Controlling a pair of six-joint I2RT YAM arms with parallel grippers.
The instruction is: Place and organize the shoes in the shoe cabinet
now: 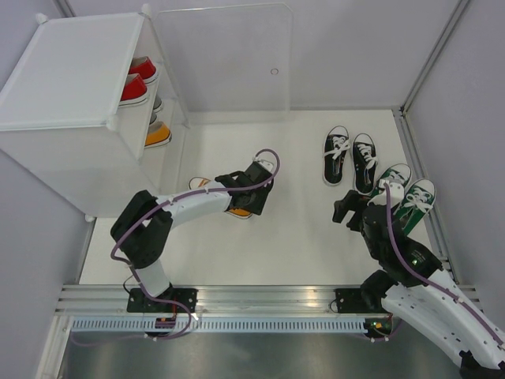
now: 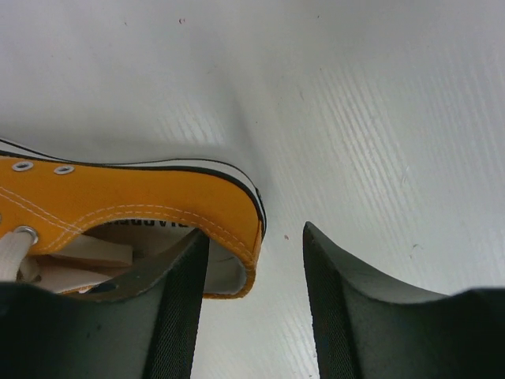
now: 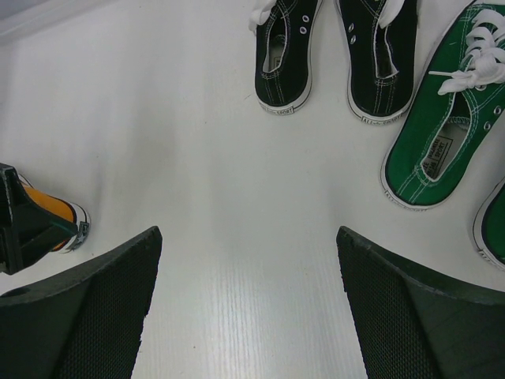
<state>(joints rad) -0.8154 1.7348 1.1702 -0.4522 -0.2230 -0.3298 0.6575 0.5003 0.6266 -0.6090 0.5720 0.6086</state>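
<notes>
While the left gripper (image 2: 254, 237) straddles the heel of the orange shoe (image 2: 142, 205), jaws half open, it should pinch squarely before lifting. The shoe lies near the shoe cabinet (image 1: 71, 79); the right gripper (image 3: 248, 237) gapes wide, empty.

The orange sneaker (image 2: 118, 205) is matt woven canvas with pale stitching, shiny metal eyelets (image 2: 22, 166) and a smooth white rubbery sole edge. The left fingers (image 2: 177, 316) are matt black, their inner faces finely cross-hatched. The surface (image 2: 379, 118) is white, smooth, with a soft sheen and faint ribbing. The green sneaker (image 3: 410, 134) and black sneakers (image 3: 293, 83) show the same dull cloth. The shoe cabinet (image 1: 71, 71) is milky translucent plastic, its door panel (image 1: 229, 55) clear and glossy. The rail (image 1: 260, 296) looks like brushed metal.
</notes>
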